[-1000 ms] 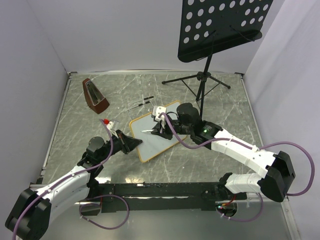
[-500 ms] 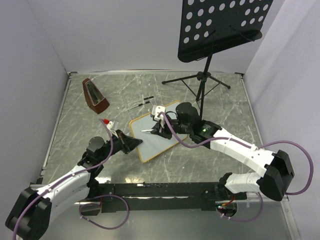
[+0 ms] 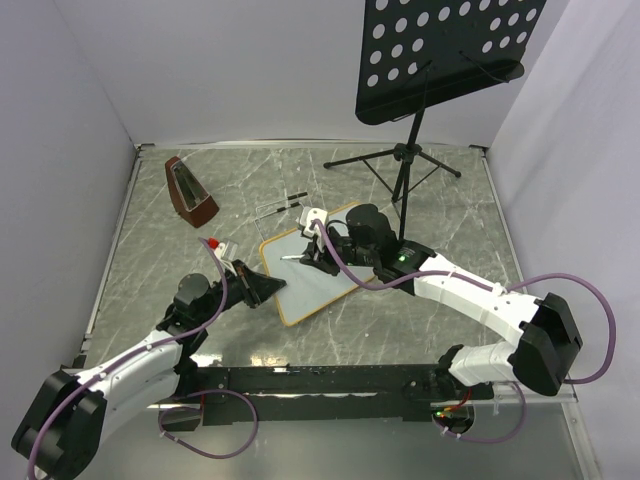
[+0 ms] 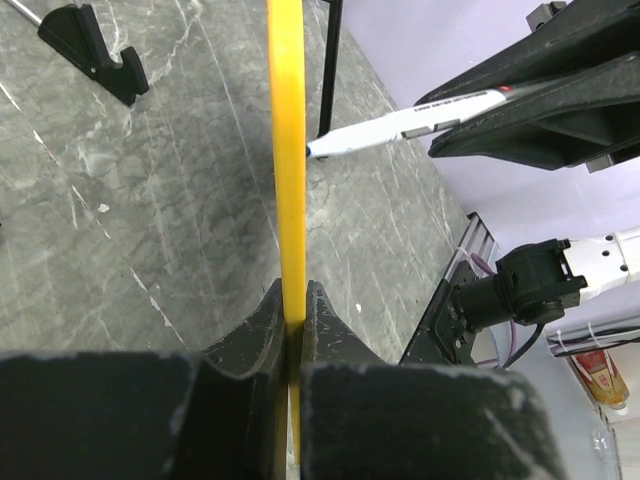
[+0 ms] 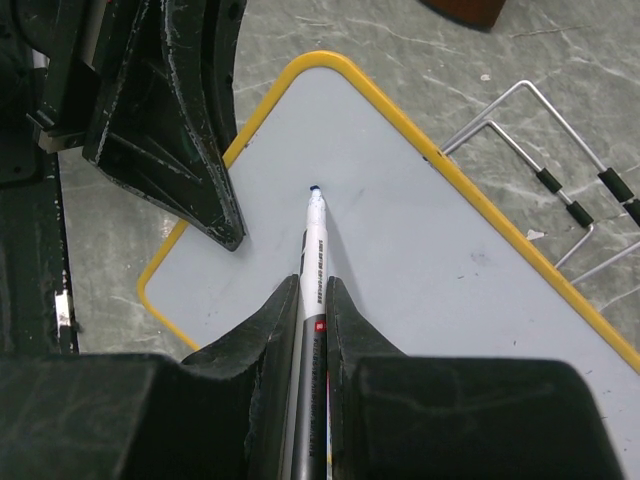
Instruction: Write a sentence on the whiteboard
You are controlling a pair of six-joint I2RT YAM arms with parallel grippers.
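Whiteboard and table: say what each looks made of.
Whiteboard: smooth, pale writing face, likely a coated sheet. Its rim is an even yellow with rounded corners, probably plastic or painted; hard to tell which. Table: grey surface with white veins, marble-like, possibly a printed laminate.

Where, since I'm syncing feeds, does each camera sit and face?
Top external: above and behind the robot, looking down on the table; left arm and right arm show.
Left wrist: on the left arm, sighting along the whiteboard edge; left end effector clamps it.
Right wrist: on the right arm, looking down the marker at the whiteboard; right end effector grips the marker.
Shared: both wrist views show whiteboard and marker.
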